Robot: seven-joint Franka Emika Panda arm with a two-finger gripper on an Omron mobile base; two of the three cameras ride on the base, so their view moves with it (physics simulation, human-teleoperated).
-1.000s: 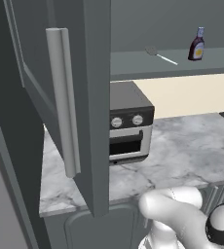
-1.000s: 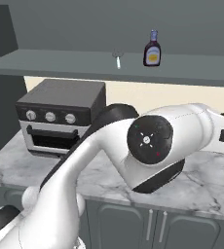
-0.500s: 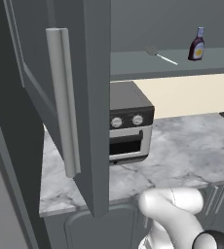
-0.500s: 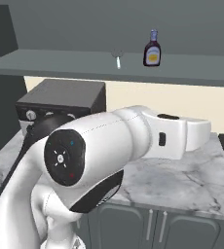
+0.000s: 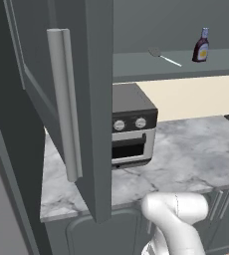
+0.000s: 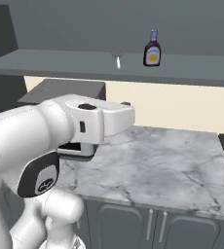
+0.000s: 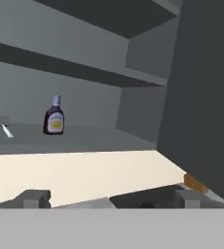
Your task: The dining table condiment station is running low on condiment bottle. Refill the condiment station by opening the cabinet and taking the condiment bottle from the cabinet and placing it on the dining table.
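Note:
The condiment bottle point(image 6: 152, 48), dark maroon with a pale label and lilac cap, stands upright on the lower shelf of the open cabinet point(image 5: 94, 99), whose door is swung out with its long grey bar handle point(image 5: 62, 104). The left base view has the bottle point(image 5: 201, 46) at the shelf's far right. In the hand view my gripper point(image 7: 111, 199) is open with nothing between its fingertips point(image 7: 36, 197). The bottle point(image 7: 53, 115) stands well ahead of it, up and to the left. The dining table is out of view.
A spatula point(image 5: 164, 56) lies on the shelf left of the bottle. A dark toaster oven point(image 5: 131, 129) sits on the marble worktop point(image 6: 162, 165) below the shelf. A dark cabinet panel point(image 7: 206, 97) rises at the right of the hand view. My white arm point(image 6: 46, 141) covers the lower left of the right base view.
My arm has swung: in the right base view its big joint moved left and down, uncovering the worktop. The bottle and the cabinet door have stayed put.

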